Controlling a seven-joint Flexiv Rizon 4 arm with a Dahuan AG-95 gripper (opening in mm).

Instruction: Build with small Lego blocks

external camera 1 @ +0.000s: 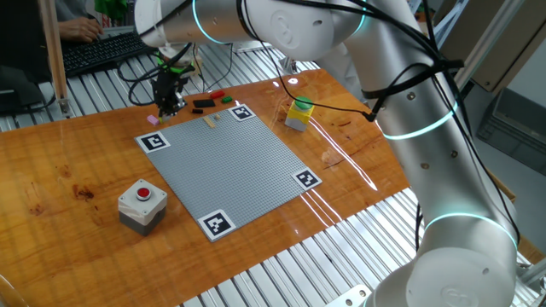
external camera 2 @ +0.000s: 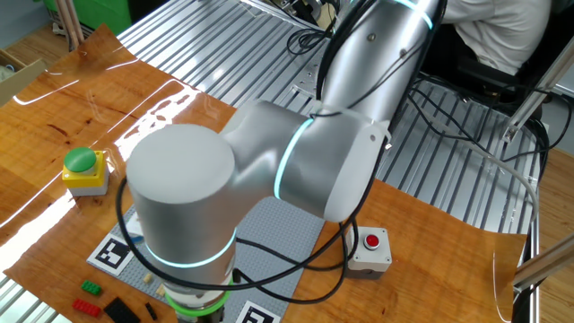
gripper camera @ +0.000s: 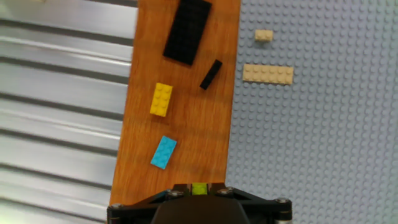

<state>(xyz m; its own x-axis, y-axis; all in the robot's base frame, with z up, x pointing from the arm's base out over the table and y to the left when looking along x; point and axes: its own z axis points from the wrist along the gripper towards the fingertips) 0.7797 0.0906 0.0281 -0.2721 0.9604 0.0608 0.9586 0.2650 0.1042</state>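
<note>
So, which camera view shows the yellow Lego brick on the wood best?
The hand view: the yellow brick lies unobstructed on the wood with its studs visible. In one fixed view it cannot be made out near the gripper; in the other the arm hides that spot.

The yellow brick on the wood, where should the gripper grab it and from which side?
Grip the yellow brick across its two long side walls, coming straight down from above. It lies flat, studs up, on bare wood, with open space beside it toward the blue brick and black bar.

wooden table [external camera 1: 77, 162], grey baseplate [external camera 1: 235, 166], loose bricks [gripper camera: 161, 99]
</note>
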